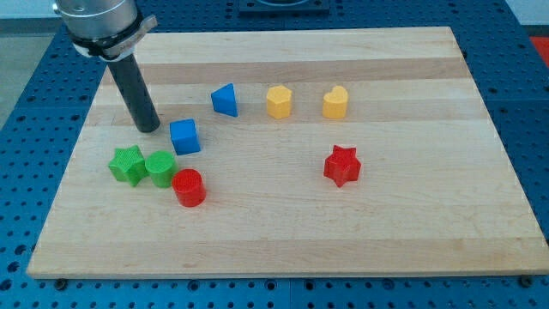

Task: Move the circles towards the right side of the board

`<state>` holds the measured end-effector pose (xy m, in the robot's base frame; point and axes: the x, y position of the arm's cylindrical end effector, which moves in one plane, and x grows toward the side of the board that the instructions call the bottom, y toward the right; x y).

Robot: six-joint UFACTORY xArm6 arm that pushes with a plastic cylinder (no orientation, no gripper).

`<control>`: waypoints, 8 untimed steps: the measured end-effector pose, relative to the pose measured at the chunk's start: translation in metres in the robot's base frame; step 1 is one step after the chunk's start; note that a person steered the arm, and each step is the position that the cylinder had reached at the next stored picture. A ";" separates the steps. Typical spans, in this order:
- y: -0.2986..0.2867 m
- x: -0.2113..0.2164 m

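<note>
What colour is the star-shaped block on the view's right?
Red: the red star, seen in the camera view, sits alone below the yellow blocks.

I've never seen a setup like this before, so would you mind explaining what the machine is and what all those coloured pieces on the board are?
Only one picture, taken from a camera looking down at a wooden board on a blue perforated bench. I am a robot arm with no gripper, only a dark rod; my tip rests on the board at the view's upper left, just left of the blue cube. Nothing is held: I only push blocks. Near the tip lie a green star, a green round block and a red cylinder. Further up and right sit a blue triangular block, a yellow hexagonal block and a yellow heart-like block, with a red star below them.
</note>
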<state>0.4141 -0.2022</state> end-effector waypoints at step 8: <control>0.023 0.120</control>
<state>0.5344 -0.1789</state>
